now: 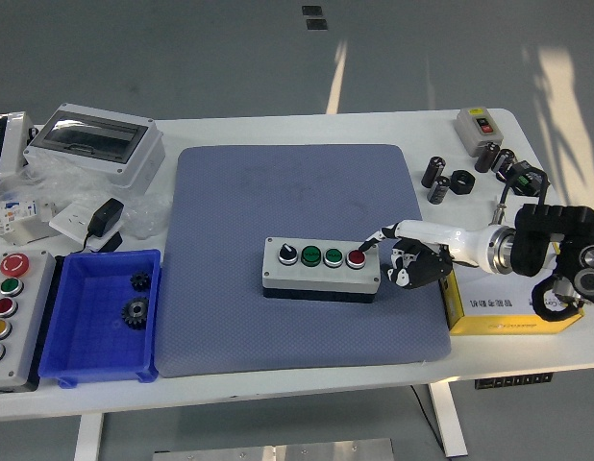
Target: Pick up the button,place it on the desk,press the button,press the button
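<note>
A grey button box (pixel 321 267) lies on the blue-grey mat (pixel 297 202), near its middle front. It carries a black knob, two green buttons and a red button (pixel 356 257) at its right end. My right hand (pixel 398 252) reaches in from the right. Its index finger (pixel 376 236) is stretched out with the tip at the red button, touching it or just above. The other fingers are curled under beside the box's right end. The left hand is out of the picture.
A blue bin (pixel 100 314) with gears sits at the front left beside a grey control panel (pixel 9 307). A yellow box (pixel 504 307) lies under my right forearm. Black cylinders (pixel 441 178), a small switch box (pixel 479 128) and a clear-lidded enclosure (pixel 95 142) stand toward the back.
</note>
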